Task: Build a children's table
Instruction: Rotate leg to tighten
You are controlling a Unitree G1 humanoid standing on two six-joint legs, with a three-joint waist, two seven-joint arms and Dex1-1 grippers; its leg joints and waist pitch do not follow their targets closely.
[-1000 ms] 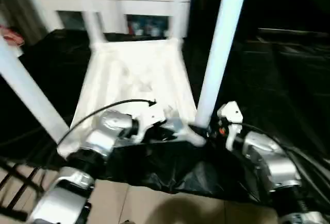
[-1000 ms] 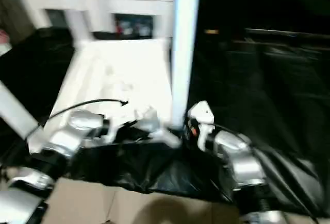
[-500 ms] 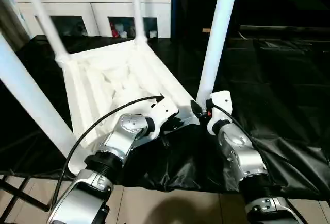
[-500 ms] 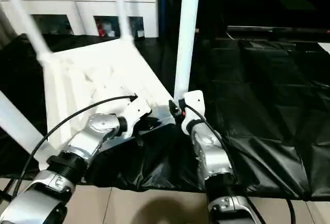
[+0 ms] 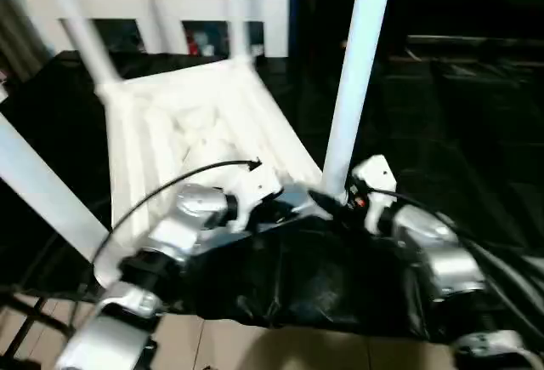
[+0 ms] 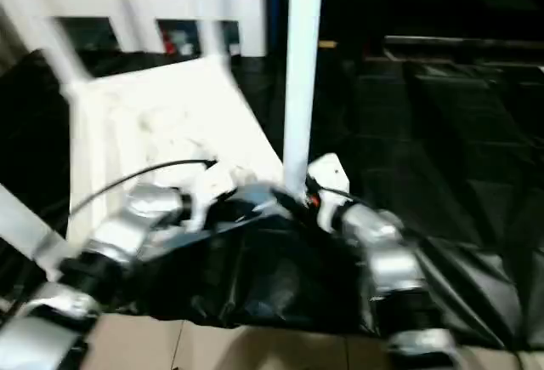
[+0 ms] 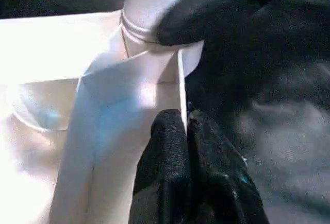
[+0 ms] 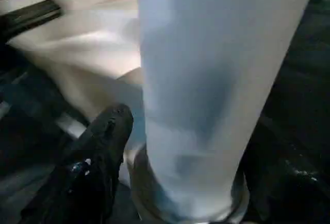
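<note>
The children's table lies upside down, its ribbed white top [image 5: 195, 123] on black sheeting and its legs pointing up. My left gripper [image 7: 185, 126] is shut on the thin rim of the top at the near right corner [image 5: 293, 204]. My right gripper [image 5: 336, 204] sits at the base of the near right leg [image 5: 353, 89]. Its fingers stand open on either side of the leg [image 8: 206, 105], with one finger [image 8: 105, 147] showing beside the leg. Another leg [image 5: 42, 191] rises at the near left, and two more [image 5: 234, 13] stand at the far corners.
A white cabinet [image 5: 170, 0] with glass doors stands behind the table. Black sheeting [image 5: 442, 115] covers the ground to the right and in front. Pale floor tiles [image 5: 255, 349] show at the near edge.
The head views have shifted and blurred as the camera moved. Both grippers stay at the near right corner. The right gripper's fingers have spread wider around the leg's base.
</note>
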